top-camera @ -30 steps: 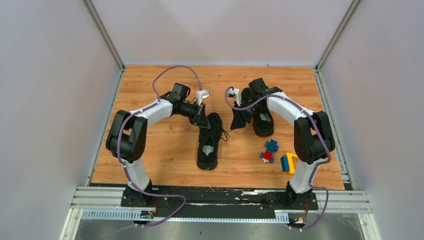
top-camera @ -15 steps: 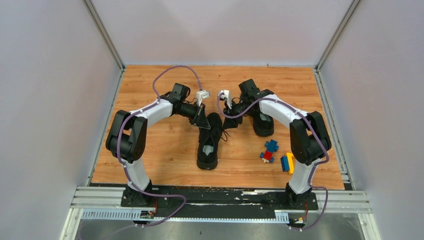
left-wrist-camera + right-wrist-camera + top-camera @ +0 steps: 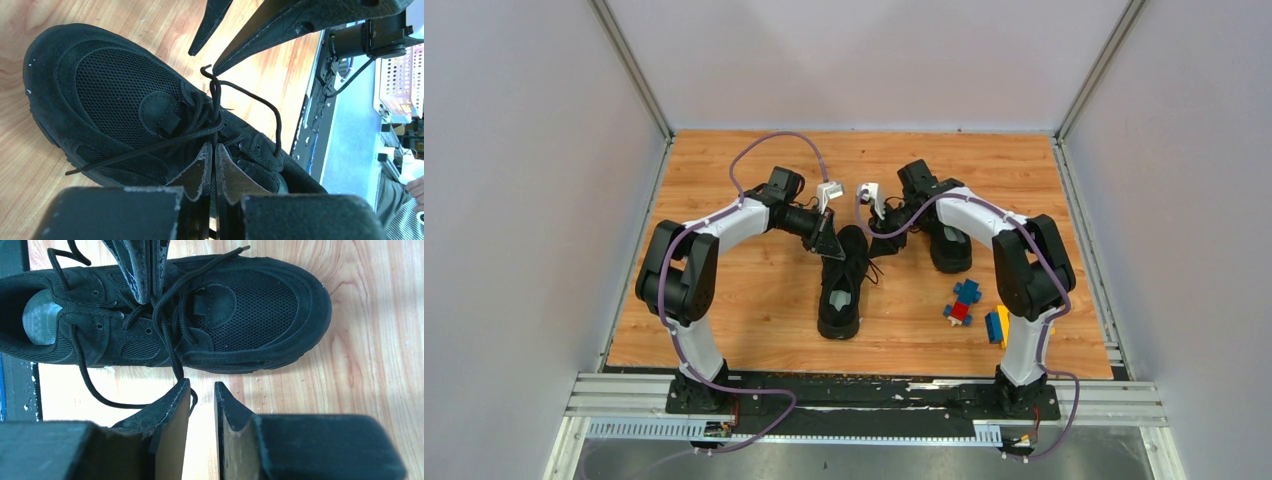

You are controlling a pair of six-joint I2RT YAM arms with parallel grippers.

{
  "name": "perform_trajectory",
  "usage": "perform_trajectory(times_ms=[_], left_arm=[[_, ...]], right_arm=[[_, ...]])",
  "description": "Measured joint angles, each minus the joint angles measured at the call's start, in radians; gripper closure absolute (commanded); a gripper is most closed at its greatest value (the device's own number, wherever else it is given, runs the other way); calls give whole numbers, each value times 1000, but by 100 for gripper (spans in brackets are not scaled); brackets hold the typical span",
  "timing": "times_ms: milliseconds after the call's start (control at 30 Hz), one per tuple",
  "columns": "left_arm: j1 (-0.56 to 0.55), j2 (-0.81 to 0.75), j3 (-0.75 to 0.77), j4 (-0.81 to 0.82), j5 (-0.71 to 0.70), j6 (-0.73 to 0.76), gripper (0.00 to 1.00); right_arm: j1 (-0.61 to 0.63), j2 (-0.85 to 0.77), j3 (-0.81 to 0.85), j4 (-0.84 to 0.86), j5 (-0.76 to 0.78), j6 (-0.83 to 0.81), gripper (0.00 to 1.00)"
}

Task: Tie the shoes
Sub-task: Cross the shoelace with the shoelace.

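Two black shoes lie on the wooden table: the nearer shoe (image 3: 839, 290) in the middle and the other shoe (image 3: 951, 248) to its right under the right arm. Both grippers work at the middle shoe (image 3: 115, 85). My left gripper (image 3: 214, 146) sits over its tongue, shut on the crossing laces (image 3: 165, 305). Just off the shoe's side (image 3: 250, 300), my right gripper (image 3: 201, 385) stands open with a narrow gap. A loose lace loop (image 3: 85, 375) runs behind its left finger and peeks into the gap. This lace (image 3: 272, 112) rises to one right fingertip.
A blue-and-red toy block (image 3: 964, 300) and a blue-and-yellow one (image 3: 999, 325) lie near the right arm's base. Pale walls enclose the table (image 3: 724, 200) on three sides, and a metal rail (image 3: 874, 400) runs along the near edge.
My right gripper has shifted a little left beside the middle shoe's laces, and its jaws have narrowed. The left arm has held still.
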Motion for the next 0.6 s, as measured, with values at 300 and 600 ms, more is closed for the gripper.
perform_trajectory(times_ms=[300, 600], left_arm=[[0, 0, 2, -12, 0, 6, 94], [0, 0, 3, -18, 1, 9, 94]], right_arm=[[10, 0, 26, -33, -44, -92, 73], [18, 18, 58, -69, -45, -145, 81]])
